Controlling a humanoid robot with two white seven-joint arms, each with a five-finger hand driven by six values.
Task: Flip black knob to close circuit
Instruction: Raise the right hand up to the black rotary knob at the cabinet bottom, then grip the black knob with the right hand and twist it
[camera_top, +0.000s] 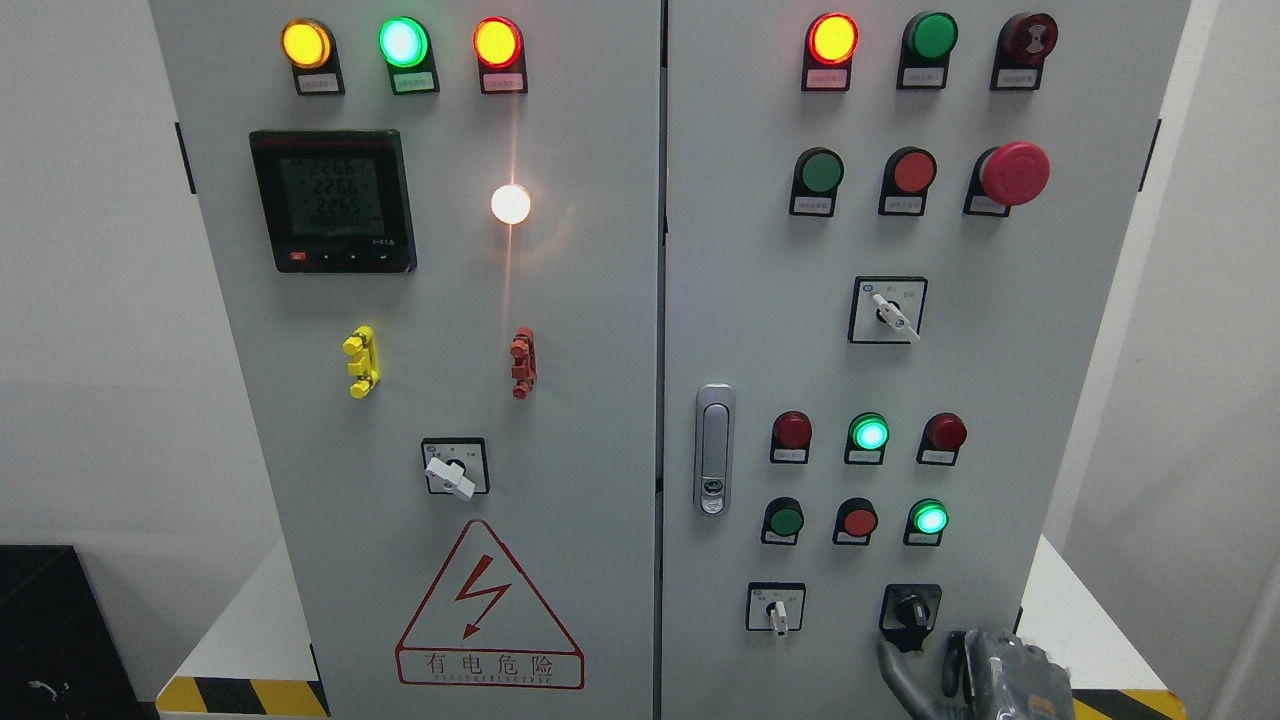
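With the right hand (985, 672) just below the black knob (911, 608), fingers loosely curled and empty, pinch the knob's lever squarely before turning

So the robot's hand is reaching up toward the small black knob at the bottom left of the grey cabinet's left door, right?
Not quite. The head view shows the small black knob at the bottom right of the grey cabinet's right door, not the left one. The robot's right hand does reach up toward it from just below.
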